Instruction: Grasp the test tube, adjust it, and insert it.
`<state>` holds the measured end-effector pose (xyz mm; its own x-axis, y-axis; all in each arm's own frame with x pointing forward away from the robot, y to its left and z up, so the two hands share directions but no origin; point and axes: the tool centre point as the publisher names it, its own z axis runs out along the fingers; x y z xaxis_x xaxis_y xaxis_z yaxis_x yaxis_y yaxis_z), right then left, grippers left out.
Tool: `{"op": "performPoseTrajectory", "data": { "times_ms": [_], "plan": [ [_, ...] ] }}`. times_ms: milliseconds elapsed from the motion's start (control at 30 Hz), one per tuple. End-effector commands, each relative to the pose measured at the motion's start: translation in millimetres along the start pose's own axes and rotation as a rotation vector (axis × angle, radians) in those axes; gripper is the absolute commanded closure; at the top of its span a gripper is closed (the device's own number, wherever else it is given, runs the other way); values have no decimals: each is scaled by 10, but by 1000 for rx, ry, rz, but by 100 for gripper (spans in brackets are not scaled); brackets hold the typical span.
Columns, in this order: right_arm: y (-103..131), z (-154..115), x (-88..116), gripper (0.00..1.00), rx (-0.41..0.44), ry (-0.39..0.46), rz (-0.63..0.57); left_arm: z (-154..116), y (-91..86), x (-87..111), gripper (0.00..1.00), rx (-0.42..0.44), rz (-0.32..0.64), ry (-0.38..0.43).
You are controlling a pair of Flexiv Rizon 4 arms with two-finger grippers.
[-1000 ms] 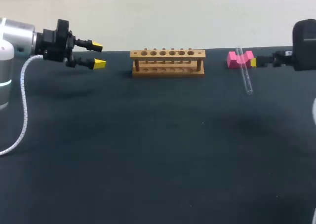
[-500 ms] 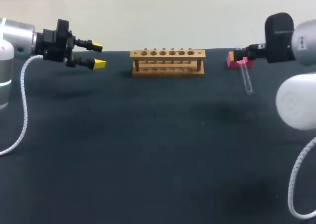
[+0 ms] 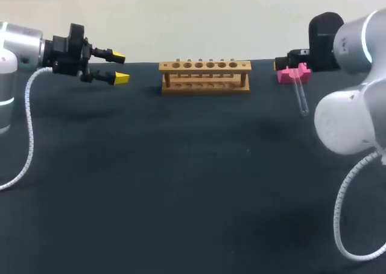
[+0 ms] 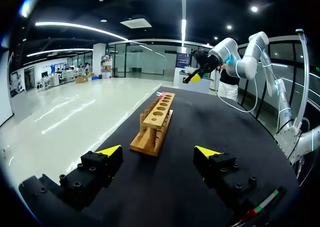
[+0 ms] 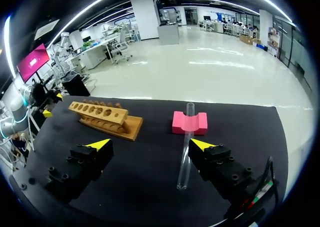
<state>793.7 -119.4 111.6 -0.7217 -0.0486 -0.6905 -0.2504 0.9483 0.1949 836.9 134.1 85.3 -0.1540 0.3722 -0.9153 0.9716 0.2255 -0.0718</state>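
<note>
A clear test tube lies tilted, its open end resting in the notch of a pink block and its round end on the black table. The wooden rack with a row of holes stands at the back middle. My right gripper hovers above the pink block. In the right wrist view the right gripper is open and holds nothing, with the test tube and pink block ahead, close to one finger. My left gripper hangs open and bare left of the rack.
The black table stretches wide in front of the rack. A white coiled cable hangs from my left arm, and another hangs from my right arm at the front right.
My right arm has swung in from the right edge, bringing its gripper leftward over the pink block. The left arm, the tube and the rack have not moved.
</note>
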Motion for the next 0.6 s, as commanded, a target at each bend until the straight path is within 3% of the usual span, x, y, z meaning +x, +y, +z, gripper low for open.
{"op": "performPoseTrajectory", "data": {
  "times_ms": [33,267,333,600],
  "plan": [
    [-50,8,45,0,494,-3,-5,-6,-25,10,0,-6,3,-3],
    [-257,40,122,0,485,-17,-41,-6,-25,10,0,-6,3,-3],
    [-314,41,138,0,461,13,-53,-6,-25,10,0,-6,3,-3],
    [-322,34,137,0,450,35,-61,-6,-25,10,0,-6,3,-3]
  ]
}}
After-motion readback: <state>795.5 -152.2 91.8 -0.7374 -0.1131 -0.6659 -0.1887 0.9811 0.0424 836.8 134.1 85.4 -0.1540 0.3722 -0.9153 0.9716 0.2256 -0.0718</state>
